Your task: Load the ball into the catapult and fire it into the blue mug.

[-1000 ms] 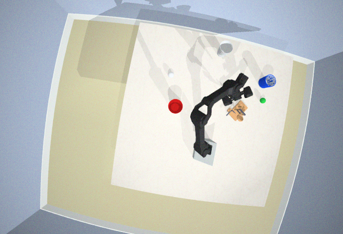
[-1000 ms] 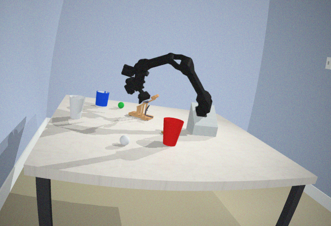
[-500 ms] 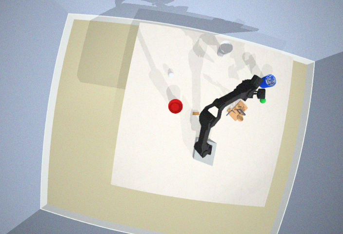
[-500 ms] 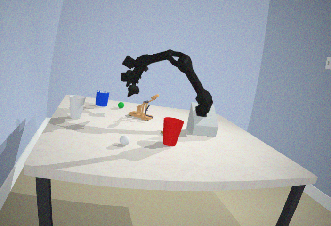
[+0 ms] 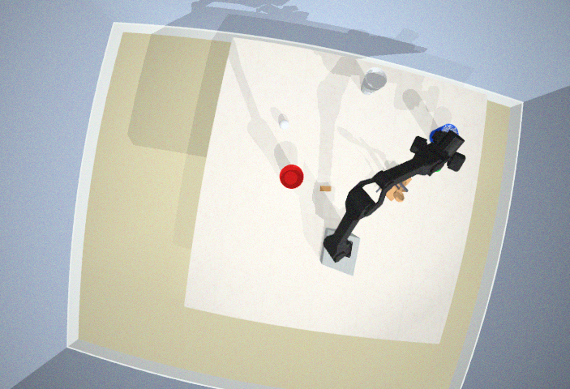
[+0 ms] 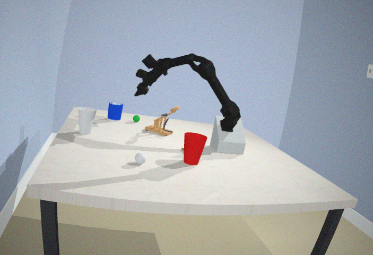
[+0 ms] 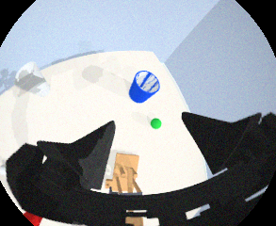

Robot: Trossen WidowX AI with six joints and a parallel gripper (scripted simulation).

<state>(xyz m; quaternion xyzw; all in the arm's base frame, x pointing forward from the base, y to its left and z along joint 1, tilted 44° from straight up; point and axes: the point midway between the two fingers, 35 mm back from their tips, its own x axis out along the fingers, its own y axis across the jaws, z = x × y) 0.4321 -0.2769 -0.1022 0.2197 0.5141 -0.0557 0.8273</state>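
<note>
Pale blue walls rise behind a cream-topped table [image 5: 267,275] [image 6: 192,186] [image 7: 57,113]. Above its far side, the black gripper [image 6: 138,82] [image 7: 149,120] hangs with fingers spread wide around nothing, probably drawn back after firing the catapult. A small green ball lies between the cylindrical blue mug [image 5: 449,128] [image 6: 114,111] [image 7: 139,92] and the wooden catapult [image 5: 392,191] [image 6: 159,130] [image 7: 130,162], whose throwing arm stands raised, presumably because it has just been fired.

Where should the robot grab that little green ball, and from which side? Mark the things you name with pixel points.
Probably around its middle, from straight above: the green ball [image 6: 136,118] [image 7: 155,123] is round, without a handle, and stands free between the blue mug [image 5: 451,129] [image 6: 114,111] [image 7: 138,93] and the catapult [image 5: 399,196] [image 6: 159,130] [image 7: 130,162].
</note>
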